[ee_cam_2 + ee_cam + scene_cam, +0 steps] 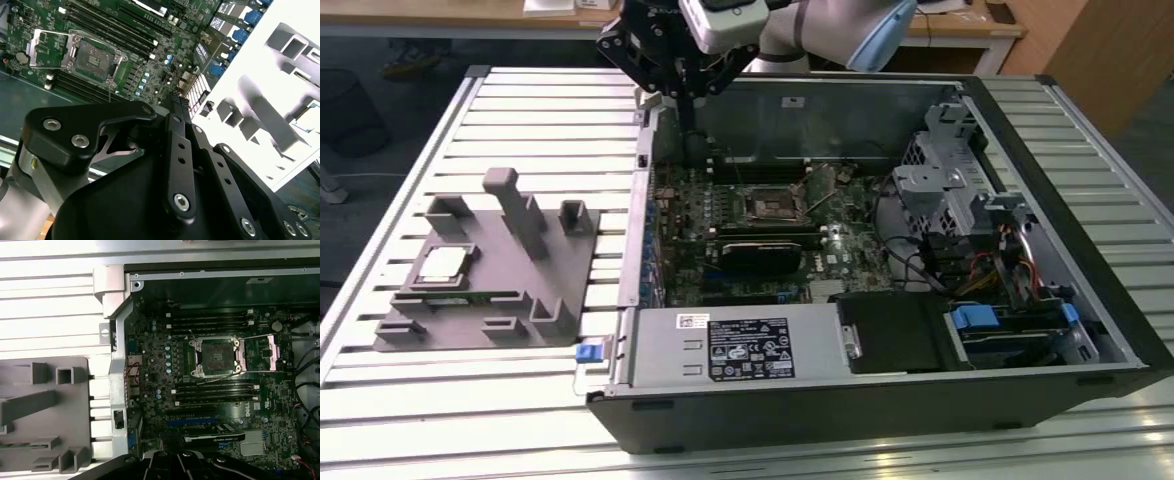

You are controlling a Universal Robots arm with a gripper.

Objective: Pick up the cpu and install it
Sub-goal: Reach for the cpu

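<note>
Claw (pixel 688 138) hangs near computer case (pixel 636 215) corner.

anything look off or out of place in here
Nothing looks damaged or spilled. The socket in the open case is empty with its metal cover swung open. The cpu lies flat on the grey holder outside the case, which fits a chip not yet installed.

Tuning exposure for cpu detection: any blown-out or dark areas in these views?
Second wrist view: the grey holder washes out to near white around its blocks. First wrist view: table slats glare bright, motherboard reads fine. Exterior view: even light, cpu plainly visible on the grey holder.
</note>
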